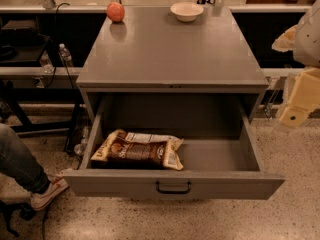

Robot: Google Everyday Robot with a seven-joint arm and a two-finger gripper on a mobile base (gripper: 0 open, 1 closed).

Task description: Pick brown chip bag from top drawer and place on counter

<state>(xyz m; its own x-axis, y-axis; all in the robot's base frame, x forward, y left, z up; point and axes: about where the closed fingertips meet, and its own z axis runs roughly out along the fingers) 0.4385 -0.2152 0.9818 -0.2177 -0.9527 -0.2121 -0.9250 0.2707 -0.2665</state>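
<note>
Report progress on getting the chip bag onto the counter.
Done: the top drawer stands open. In hand: nothing; the end effector is off to the right of the drawer, away from the brown chip bag lying in its left side. Left: grasp, lift, place on the counter.

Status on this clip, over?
Claw at right edge, beside open top drawer. Brown chip bag lying in its left half, untouched. Nothing covering it.

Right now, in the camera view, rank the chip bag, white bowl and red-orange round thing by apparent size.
1. brown chip bag, though nearest the camera.
2. white bowl.
3. red-orange round thing.
Gripper: far right, beside the top drawer.
</note>
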